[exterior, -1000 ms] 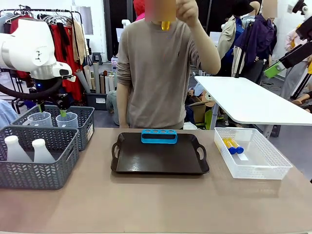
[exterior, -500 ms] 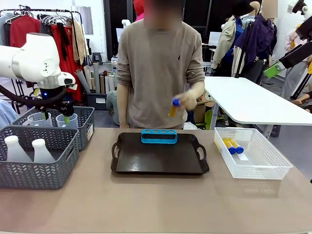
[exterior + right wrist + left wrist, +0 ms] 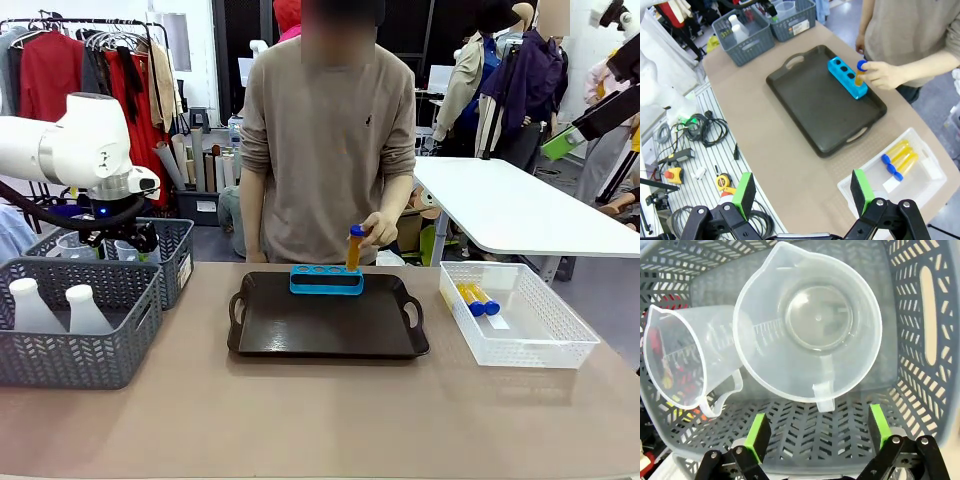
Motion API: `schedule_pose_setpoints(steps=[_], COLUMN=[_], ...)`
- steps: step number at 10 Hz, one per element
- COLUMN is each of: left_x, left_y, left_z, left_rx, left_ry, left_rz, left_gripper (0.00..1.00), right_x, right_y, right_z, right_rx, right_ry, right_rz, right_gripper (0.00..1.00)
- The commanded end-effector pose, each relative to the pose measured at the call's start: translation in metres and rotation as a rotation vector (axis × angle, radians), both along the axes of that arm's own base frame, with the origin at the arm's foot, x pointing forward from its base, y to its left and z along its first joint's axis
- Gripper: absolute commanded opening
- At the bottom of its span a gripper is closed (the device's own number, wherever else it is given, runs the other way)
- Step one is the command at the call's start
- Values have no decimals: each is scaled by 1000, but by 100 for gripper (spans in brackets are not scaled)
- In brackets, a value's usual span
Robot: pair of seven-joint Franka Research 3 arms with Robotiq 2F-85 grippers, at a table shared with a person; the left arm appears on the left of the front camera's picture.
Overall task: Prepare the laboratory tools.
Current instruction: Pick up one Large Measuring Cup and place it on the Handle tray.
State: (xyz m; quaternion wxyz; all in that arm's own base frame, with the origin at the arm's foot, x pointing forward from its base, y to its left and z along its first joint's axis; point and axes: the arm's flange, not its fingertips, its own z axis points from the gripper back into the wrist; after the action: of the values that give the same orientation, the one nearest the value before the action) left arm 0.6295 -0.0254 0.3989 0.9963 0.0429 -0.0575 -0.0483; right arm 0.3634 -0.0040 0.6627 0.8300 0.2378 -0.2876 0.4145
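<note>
Left wrist view: my left gripper (image 3: pixel 818 432) hangs released, the beaker (image 3: pixel 807 325) just ahead of its jaws in the basket (image 3: pixel 920 315). Fetching it is the step; next I should lower and pinch its rim. My right gripper (image 3: pixel 802 192) is released too; far ahead, a hand (image 3: pixel 885 75) seats a tube (image 3: pixel 860 75) in the rack (image 3: pixel 846 76).

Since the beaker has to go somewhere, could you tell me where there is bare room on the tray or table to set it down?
The black tray is bare on the robot's side of the blue rack, and so is the table nearer still. Crowded: the rack's right end, where the person's hand holds a tube, and the grey baskets at left.
</note>
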Motion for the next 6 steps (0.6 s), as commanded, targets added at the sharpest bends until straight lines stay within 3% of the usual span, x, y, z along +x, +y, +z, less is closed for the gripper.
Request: schedule_pose_setpoints(steps=[1,5,6], left_x=[9,15,17], left_y=[0,0,1], left_z=[-5,-15,-15], left_rx=[-19,-31,-18], left_ry=[-25,-38,-49], left_rz=[12,38,47], left_gripper=[100,100,86], right_x=[0,0,0], right_y=[1,1,1], right_z=[2,2,2], right_rx=[23,23,23], right_ry=[-4,-4,-4], right_rz=[12,12,12], right_gripper=[100,100,100])
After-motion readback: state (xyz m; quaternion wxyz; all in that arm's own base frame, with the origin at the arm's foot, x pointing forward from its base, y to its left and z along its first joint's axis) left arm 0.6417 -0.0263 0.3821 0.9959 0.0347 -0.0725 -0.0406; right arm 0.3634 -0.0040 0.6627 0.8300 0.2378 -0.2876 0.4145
